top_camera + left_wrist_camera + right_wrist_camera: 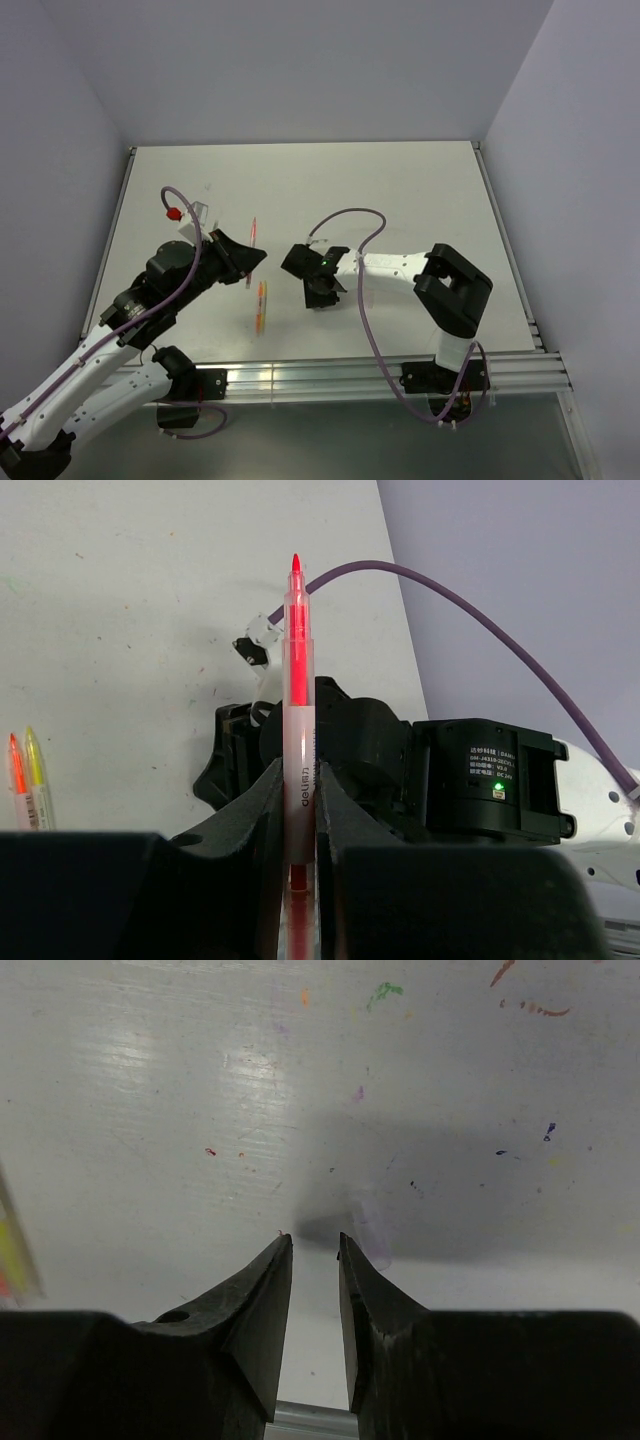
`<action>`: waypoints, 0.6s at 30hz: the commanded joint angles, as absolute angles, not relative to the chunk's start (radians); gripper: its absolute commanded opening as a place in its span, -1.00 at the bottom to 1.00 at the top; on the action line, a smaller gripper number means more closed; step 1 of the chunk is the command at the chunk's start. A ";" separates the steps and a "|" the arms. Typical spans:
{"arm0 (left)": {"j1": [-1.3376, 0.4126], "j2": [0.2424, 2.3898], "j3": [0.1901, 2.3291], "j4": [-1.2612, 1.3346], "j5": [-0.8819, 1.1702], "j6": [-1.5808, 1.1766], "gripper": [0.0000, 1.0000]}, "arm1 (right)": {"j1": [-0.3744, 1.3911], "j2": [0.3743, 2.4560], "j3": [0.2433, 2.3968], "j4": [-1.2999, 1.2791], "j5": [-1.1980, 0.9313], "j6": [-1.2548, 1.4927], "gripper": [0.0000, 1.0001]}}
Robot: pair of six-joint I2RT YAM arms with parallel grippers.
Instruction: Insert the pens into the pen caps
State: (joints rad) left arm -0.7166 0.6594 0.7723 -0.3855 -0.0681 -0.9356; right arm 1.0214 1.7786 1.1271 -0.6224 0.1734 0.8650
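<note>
Left hand point(298, 780) clamped on red pen point(297, 650), uncapped tip pointing away from wrist, held above counter point(400, 190). Right hand point(315, 1245) low over counter, fingers narrowly apart, nothing between them. Small clear object point(372, 1232) just past tips, too faint to identify. Orange pen point(17, 780) and yellow pen point(37, 775) lie side by side on counter.

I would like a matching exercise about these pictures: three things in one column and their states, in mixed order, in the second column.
Things:
1. red pen
2. yellow pen
3. right pincer

States:
A. lying on the table
B. jaws a little apart, nothing between them
C. clamped in the left pincer

Pairs: 1-C, 2-A, 3-B
</note>
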 commanded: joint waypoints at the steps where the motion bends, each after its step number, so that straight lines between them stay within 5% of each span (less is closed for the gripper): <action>1: -0.715 0.664 0.805 -0.380 -0.063 -0.910 -0.99 | 1.025 1.773 1.146 -0.617 0.210 0.856 -0.34; 18: -0.713 0.684 0.788 -0.353 -0.049 -0.917 -0.99 | 1.008 1.717 1.158 -0.678 0.294 0.778 -0.34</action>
